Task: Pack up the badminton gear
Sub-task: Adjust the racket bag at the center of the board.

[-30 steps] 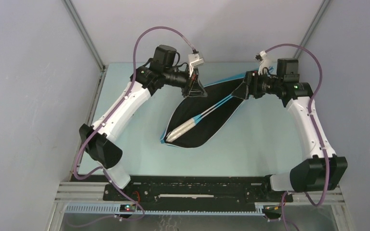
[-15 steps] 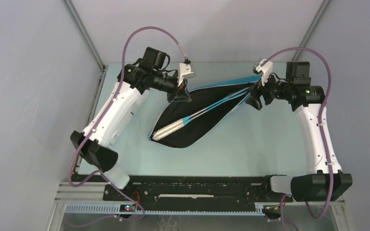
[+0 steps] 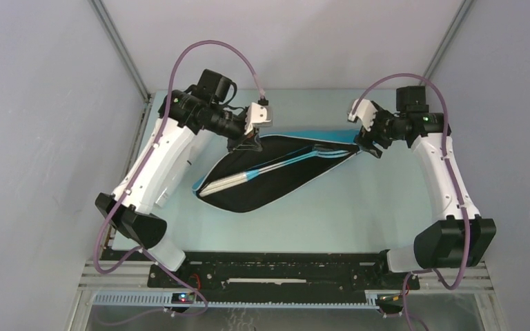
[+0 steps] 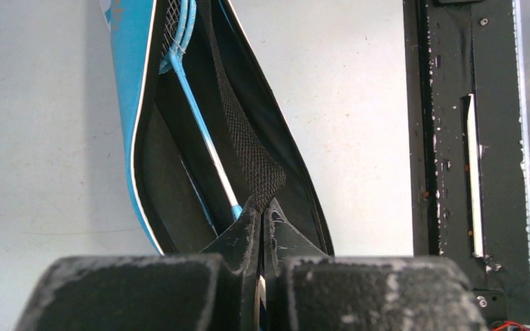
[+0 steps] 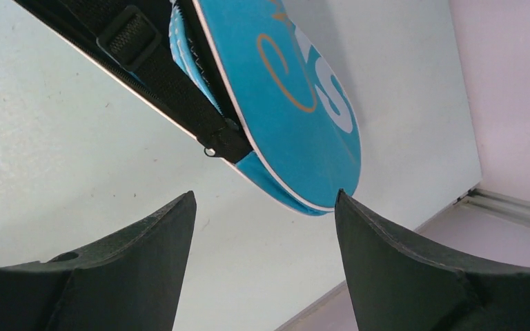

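Since 1 s ago: bag (image 3: 269,176) has slid to the left and swung flatter across the table (image 3: 359,207). Its handle end now sits further left, and the left arm has pulled back w/ it. The right claw (image 3: 367,145) was on the bag's far-right tip then; now it's off it and spread a bit wider.

Left claw (image 3: 243,143) is closed tight on the black strap (image 4: 248,148). In the wrist view the woven strap runs down into the pinch, fingers pressed together w/ no gap. It holds the strap at the bag's far-left edge, above the open mouth.

Right claw is open. In its wrist view both fingers (image 5: 145,241) stand wide apart w/ bare table btwn them. The bag's blue rounded tip hangs just beyond the fingertips, near the right finger, not touching. A strap buckle (image 5: 130,34) and a small zip ring (image 5: 210,152) show on that end, plus white and orange lettering on the blue.

Bag lies mid-table, long axis from near-left to far-right. Black lining faces up and the blue side is folded along the far edge. Rackets (image 3: 276,164) lie inside the open bag: light-blue shafts side by side, white handles (image 3: 221,185) at the left end. Heads are toward the right tip, mostly hidden under the flap.
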